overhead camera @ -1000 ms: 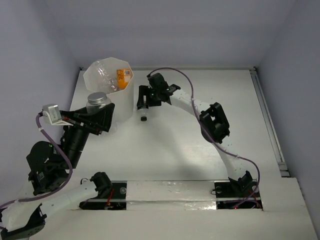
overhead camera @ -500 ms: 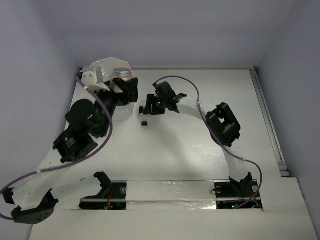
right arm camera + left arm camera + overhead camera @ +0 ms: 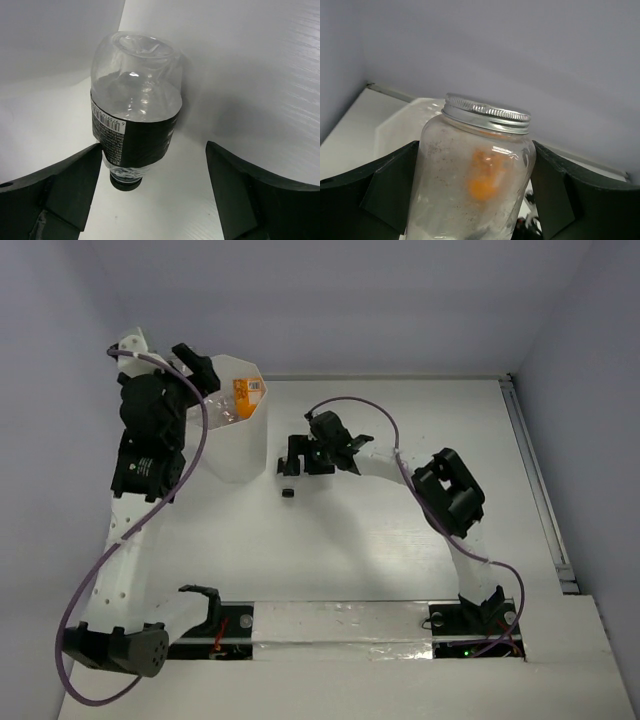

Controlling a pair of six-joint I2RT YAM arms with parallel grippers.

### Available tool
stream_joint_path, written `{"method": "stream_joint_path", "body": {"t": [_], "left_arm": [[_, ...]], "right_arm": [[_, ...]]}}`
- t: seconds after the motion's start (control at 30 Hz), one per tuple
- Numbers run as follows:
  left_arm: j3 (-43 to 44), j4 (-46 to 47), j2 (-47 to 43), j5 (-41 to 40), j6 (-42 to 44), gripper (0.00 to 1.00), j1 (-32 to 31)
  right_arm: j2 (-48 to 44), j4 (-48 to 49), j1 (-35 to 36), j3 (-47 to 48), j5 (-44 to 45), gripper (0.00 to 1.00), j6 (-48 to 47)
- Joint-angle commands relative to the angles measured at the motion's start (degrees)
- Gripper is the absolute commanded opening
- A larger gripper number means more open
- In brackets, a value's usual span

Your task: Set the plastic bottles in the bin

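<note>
Lifted high since a second ago, the left gripper (image 3: 475, 200) is clamped on a clear round plastic bottle with a silver lid (image 3: 476, 165). The tall white bin (image 3: 236, 448) is below and just ahead of it. If the bottle is let go too soon, the bin could be missed.

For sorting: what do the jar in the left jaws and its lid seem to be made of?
Jar: clear, dusty-looking wall with orange showing through; glass or hard plastic, I cannot tell which. Lid: likely metal, with a silver sheen and ridged rim.
</note>
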Motion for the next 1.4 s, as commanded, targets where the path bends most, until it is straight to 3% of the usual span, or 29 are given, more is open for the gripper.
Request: {"method": "stream_joint_path", "body": {"t": [0.0,0.17,0.27,0.43,0.83,0.87,0.97,1.0,1.07,1.2,1.37], "left_arm": [[-0.6,5.4,-0.3,7.0,-4.5,0.45,8.0],[-3.3,9.3,-0.2,10.9,-7.4,0.44,11.8],[-4.5,11.7,-0.4,9.5,-8.1,0.44,13.0],[-7.6,18.5,1.1,9.3,-9.3,0.43,13.8],[-17.3,34.7,2.9,3.7,-6.4,0.41,13.8],[-17.6,35.1,3.3,3.4,-6.2,0.41,13.8],[-17.4,36.0,5.0,4.0,-5.2,0.42,13.8],[-17.5,36.3,5.5,4.1,-5.2,0.42,13.8],[-18.1,37.0,5.7,4.6,-5.2,0.45,13.8],[-19.4,38.2,5.8,4.2,-5.0,0.61,13.8],[-19.4,38.4,6.1,5.0,-5.7,0.69,13.8]], "right_arm": [[-4.1,4.4,1.5,-1.9,1.4,0.86,-1.0],[-7.4,2.9,1.5,-3.2,3.5,0.89,-1.6],[-6.3,0.7,1.5,-0.8,5.4,0.99,-2.1],[1.2,-5.4,1.5,9.0,3.6,1.0,-2.7],[4.3,-11.4,2.0,9.7,10.5,0.97,-5.3],[4.3,-11.7,2.0,9.5,10.9,0.95,-5.5],[3.7,-9.8,2.0,7.3,11.0,0.78,-5.7],[3.5,-9.1,2.0,6.7,10.9,0.67,-5.5],[2.1,-6.2,2.0,4.4,10.2,0.58,-5.1],[-2.6,-1.5,2.0,-0.1,9.7,0.55,-4.4],[-10.0,3.0,2.0,-5.3,9.7,0.52,-4.6]]}}
